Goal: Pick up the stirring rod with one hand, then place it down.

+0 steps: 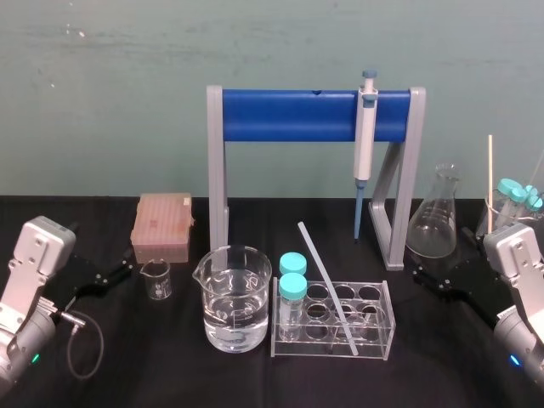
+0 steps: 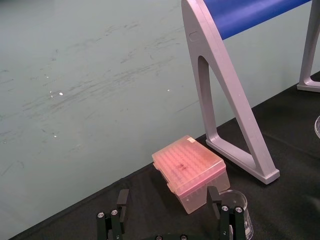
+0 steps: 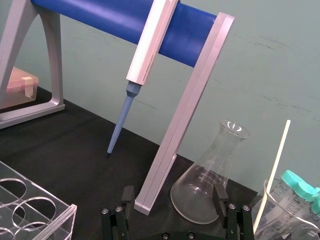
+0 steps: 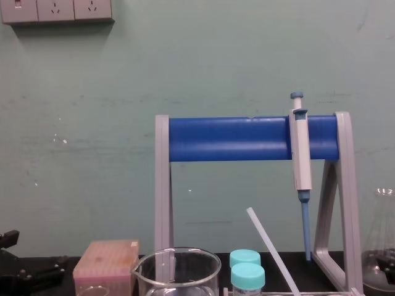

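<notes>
The stirring rod point(image 1: 328, 289) is a long whitish-translucent rod leaning across the clear test tube rack point(image 1: 384, 327), its upper end pointing back and left; the chest view shows it slanting up behind the capped tubes point(image 4: 270, 250). My left gripper point(image 1: 115, 274) rests low at the table's left, open and empty, with its fingers point(image 2: 122, 199) wide apart facing the pink box. My right gripper point(image 1: 429, 278) sits at the table's right, well apart from the rod. It is open and empty, and its fingers point(image 3: 220, 193) frame the flask.
A blue-barred stand point(image 1: 289, 116) holds a grey pipette point(image 1: 365, 136) at the back. A large beaker of water point(image 1: 234, 297) and two teal-capped tubes point(image 1: 292, 285) stand left of the rod. A pink tip box point(image 1: 161, 226), a small beaker point(image 1: 156, 279), a conical flask point(image 1: 435, 217) and a beaker with a thin stick point(image 1: 490, 174) flank them.
</notes>
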Controlling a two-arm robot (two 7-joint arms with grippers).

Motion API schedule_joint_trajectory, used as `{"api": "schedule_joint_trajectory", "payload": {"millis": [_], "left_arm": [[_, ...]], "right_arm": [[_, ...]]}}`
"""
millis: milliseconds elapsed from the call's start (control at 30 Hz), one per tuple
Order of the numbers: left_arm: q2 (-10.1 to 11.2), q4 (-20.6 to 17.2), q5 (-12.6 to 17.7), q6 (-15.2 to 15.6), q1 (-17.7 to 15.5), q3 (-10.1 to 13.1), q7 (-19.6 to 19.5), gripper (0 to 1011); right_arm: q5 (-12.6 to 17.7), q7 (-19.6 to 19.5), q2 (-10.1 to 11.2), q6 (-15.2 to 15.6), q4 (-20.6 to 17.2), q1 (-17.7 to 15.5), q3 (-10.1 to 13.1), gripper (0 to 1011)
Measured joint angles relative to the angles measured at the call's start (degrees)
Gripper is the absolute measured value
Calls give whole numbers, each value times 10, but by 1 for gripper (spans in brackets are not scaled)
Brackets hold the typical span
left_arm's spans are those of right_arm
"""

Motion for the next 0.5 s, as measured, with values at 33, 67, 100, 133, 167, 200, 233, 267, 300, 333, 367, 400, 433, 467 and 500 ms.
{"api": "schedule_joint_trajectory", "payload": {"millis": [33, 67, 100, 133, 167, 200, 233, 267, 300, 333, 367, 400, 433, 467, 500], "left_arm": [[0, 0, 0, 0, 0, 0, 0, 1000], [0, 0, 0, 0, 0, 0, 0, 1000], [0, 0, 0, 0, 0, 0, 0, 1000], [0, 0, 0, 0, 0, 0, 0, 1000], [0, 0, 0, 0, 0, 0, 0, 1000], [0, 0, 0, 0, 0, 0, 0, 1000], [0, 0, 0, 0, 0, 0, 0, 1000], [0, 0, 0, 0, 0, 0, 0, 1000], [0, 0, 0, 0, 0, 0, 0, 1000], [0, 0, 0, 0, 0, 0, 0, 1000], [0, 0, 0, 0, 0, 0, 0, 1000], [0, 0, 0, 0, 0, 0, 0, 1000], [0, 0, 0, 0, 0, 0, 0, 1000], [0, 0, 0, 0, 0, 0, 0, 1000], [0, 0, 0, 0, 0, 0, 0, 1000]], "right_arm": [[0, 0, 0, 0, 0, 0, 0, 1003], [0, 0, 0, 0, 0, 0, 0, 1003], [0, 0, 0, 0, 0, 0, 0, 1003], [0, 0, 0, 0, 0, 0, 0, 1003], [0, 0, 0, 0, 0, 0, 0, 1003], [0, 0, 0, 0, 0, 0, 0, 1003], [0, 0, 0, 0, 0, 0, 0, 1003], [0, 0, 0, 0, 0, 0, 0, 1003], [0, 0, 0, 0, 0, 0, 0, 1003], [0, 0, 0, 0, 0, 0, 0, 1003], [0, 0, 0, 0, 0, 0, 0, 1003], [0, 0, 0, 0, 0, 0, 0, 1003], [0, 0, 0, 0, 0, 0, 0, 1003], [0, 0, 0, 0, 0, 0, 0, 1003], [0, 0, 0, 0, 0, 0, 0, 1003]]}}
